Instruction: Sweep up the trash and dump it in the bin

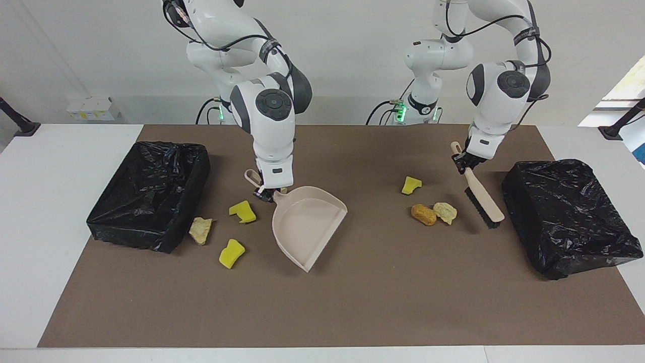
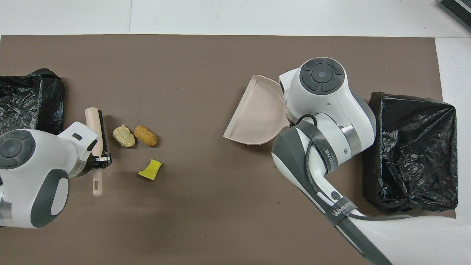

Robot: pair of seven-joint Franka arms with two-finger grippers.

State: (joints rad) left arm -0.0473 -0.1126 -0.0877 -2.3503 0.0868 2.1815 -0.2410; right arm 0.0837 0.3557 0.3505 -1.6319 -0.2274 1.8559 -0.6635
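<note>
I am seeing the right gripper [image 1: 265,194] clamped on the handle of the pale pink plastic dustpan [image 1: 307,224], which is held tilted over the brown mat [image 1: 352,302] around the middle, with its open mouth turned toward the left arm's end of the table. The left gripper [image 1: 461,162] is closed tight on the handle of the beige hand brush with dark bristles [image 1: 482,201]; the brush is hanging tilted, its head low over the mat just beside the black-bagged bin at the left arm's end [image 1: 569,217]. Between the brush and the dustpan three pieces of trash are lying: an orange-brown bread-like lump [image 1: 423,214] touching a pale beige rock-like piece [image 1: 445,212], and a yellow foam chunk [image 1: 411,185] nearer to the robots. Toward the right arm's end, beside the dustpan, two more yellow foam chunks [image 1: 242,211] [image 1: 231,253] and one beige rock-like piece [image 1: 200,230] are lying on the mat; this last one is just beside the open black-bagged bin at the right arm's end [image 1: 151,194]. I cannot see any trash inside the dustpan.
</note>
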